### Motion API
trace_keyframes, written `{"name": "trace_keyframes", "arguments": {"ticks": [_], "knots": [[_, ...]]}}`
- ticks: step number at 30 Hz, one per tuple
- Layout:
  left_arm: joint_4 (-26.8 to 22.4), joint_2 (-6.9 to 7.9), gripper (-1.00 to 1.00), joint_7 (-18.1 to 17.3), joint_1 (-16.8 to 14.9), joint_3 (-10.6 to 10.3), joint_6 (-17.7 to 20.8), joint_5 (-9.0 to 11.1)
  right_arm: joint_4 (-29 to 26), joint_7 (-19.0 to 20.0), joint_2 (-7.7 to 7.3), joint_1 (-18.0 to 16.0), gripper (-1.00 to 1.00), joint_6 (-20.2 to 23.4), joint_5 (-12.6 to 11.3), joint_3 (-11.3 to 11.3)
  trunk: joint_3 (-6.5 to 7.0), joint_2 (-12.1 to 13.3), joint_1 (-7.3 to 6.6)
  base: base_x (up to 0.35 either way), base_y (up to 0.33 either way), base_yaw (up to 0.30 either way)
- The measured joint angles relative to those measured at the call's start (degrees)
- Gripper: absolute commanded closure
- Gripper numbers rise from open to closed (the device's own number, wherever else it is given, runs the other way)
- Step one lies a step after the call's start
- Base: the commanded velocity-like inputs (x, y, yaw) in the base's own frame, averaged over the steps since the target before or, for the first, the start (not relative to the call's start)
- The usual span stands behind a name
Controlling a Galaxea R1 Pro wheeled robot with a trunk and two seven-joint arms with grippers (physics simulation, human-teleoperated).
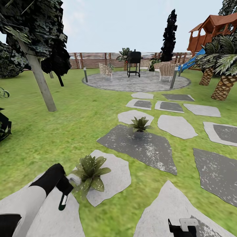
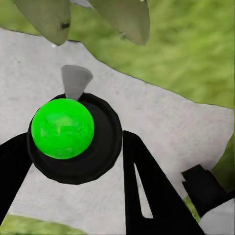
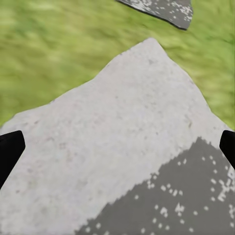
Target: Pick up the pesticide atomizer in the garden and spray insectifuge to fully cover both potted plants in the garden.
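Green lawn (image 1: pixel 65 128) with grey stepping stones (image 1: pixel 112 181) spreads toward a slatted fence (image 1: pixel 95 60). One potted plant (image 1: pixel 89 173) sits just beside the left gripper (image 1: pixel 64 197), whose fingers (image 2: pixel 147 191) clasp the pesticide atomizer (image 2: pixel 73 139); the other plant (image 1: pixel 139 126) stands farther up the path. Low over a stone, the right gripper (image 3: pixel 117 147) is spread wide.

Bright flat daylight, soft renders, blurry grass

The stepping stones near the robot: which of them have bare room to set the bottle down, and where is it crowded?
The pale stone under the right claw is bare, with grass around it. The dark stone is free on its near part; the far potted plant stands at its far edge. It is crowded on the stone by the near potted plant, where the left claw grips the atomizer.
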Motion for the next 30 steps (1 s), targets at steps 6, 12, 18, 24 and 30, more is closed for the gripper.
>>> {"name": "trace_keyframes", "arguments": {"ticks": [6,12,18,24,30], "knots": [[-4.4,1.49,1.00,-24.7,-5.3,0.6,-0.9,-25.0,0.0,0.0,0.00,0.0,-1.00,0.0,0.0,0.0,0.00,0.0,0.00,0.000,0.000,0.000],[-6.2,1.62,1.00,-28.7,-4.9,0.8,-0.9,-25.3,0.0,0.0,-0.04,0.0,-1.00,0.0,0.0,0.0,-0.01,0.0,0.00,0.016,0.086,0.000],[-6.2,1.34,1.00,-28.9,-4.9,0.7,-0.9,-25.3,-0.1,-0.1,0.00,0.0,-1.00,0.0,0.0,0.0,0.00,0.0,-0.02,0.174,0.277,-0.029],[-6.2,1.06,1.00,-28.9,-4.9,0.7,-0.9,-25.3,-0.1,-0.1,0.00,0.0,-1.00,0.0,0.0,0.0,0.25,0.0,-0.03,0.281,0.168,-0.234],[-6.1,0.94,1.00,-28.9,-4.7,0.5,-1.2,-25.4,-0.1,-0.1,0.00,0.0,-1.00,0.0,0.0,-0.1,0.43,0.0,-0.01,0.239,0.007,-0.109]]}}
